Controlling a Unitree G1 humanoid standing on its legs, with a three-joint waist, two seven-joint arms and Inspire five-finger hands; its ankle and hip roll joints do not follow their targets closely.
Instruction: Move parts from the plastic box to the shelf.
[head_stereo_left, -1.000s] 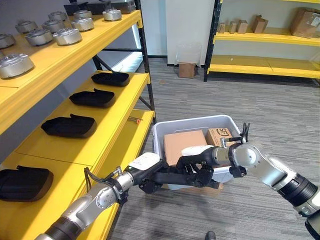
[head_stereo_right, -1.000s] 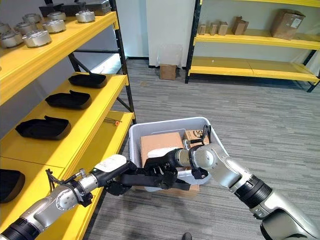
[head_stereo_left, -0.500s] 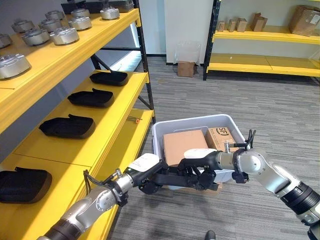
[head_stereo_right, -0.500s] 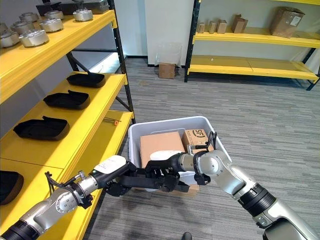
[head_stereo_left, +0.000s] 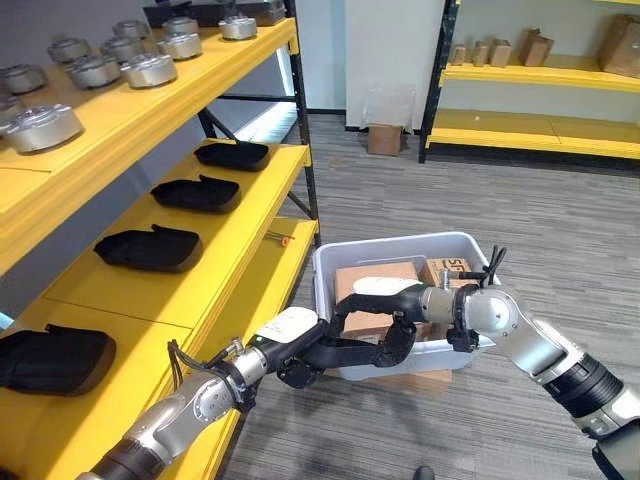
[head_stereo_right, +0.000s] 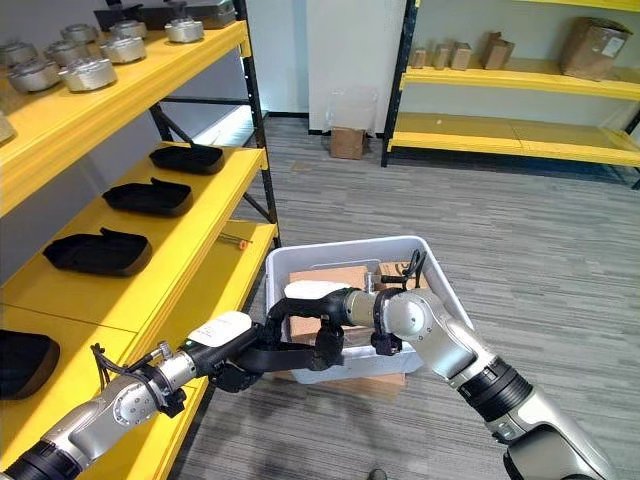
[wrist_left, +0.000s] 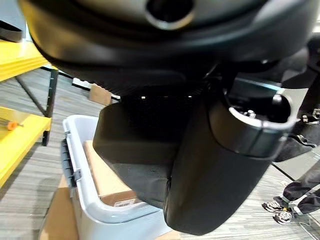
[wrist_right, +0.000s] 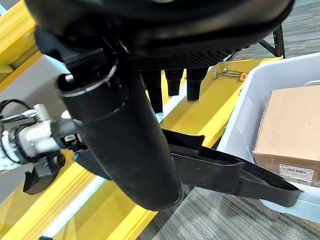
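Shelf: a yellow rack (head_stereo_left: 200, 250) on black posts runs along the robot's left; its top level carries round silver metal parts (head_stereo_left: 40, 125), its middle level a row of black moulded parts (head_stereo_left: 148, 248) lying flat and apart from one another.
Far shelf: a second yellow rack (head_stereo_left: 540, 130) stands against the back wall across the grey floor, with small cardboard boxes (head_stereo_left: 500, 50) on its upper level.
Plastic box: a pale grey tub (head_stereo_left: 335, 275) sits on the floor just beside the near rack's lower corner, resting on a flat piece of cardboard (head_stereo_left: 410, 380).
Contents: a large brown carton (head_stereo_left: 365, 280) fills much of the tub, with a smaller carton (head_stereo_left: 450, 270) beside it toward the robot's right.
Part in hand: a long black moulded part (head_stereo_right: 290, 350) is held by the left hand in front of the tub's near wall, level with its rim, outside the shelf.
Left hand: the left hand (head_stereo_left: 300, 350) comes in from the lower left; its fingers are closed round the near end of the black part.
Right hand: the right hand (head_stereo_right: 325, 325) reaches across from the right, thumb in a white cover on top, fingers opening to let go of the other end of the part.
Small item: an orange-tipped tool (head_stereo_left: 280, 238) lies on the lowest yellow level near the post.
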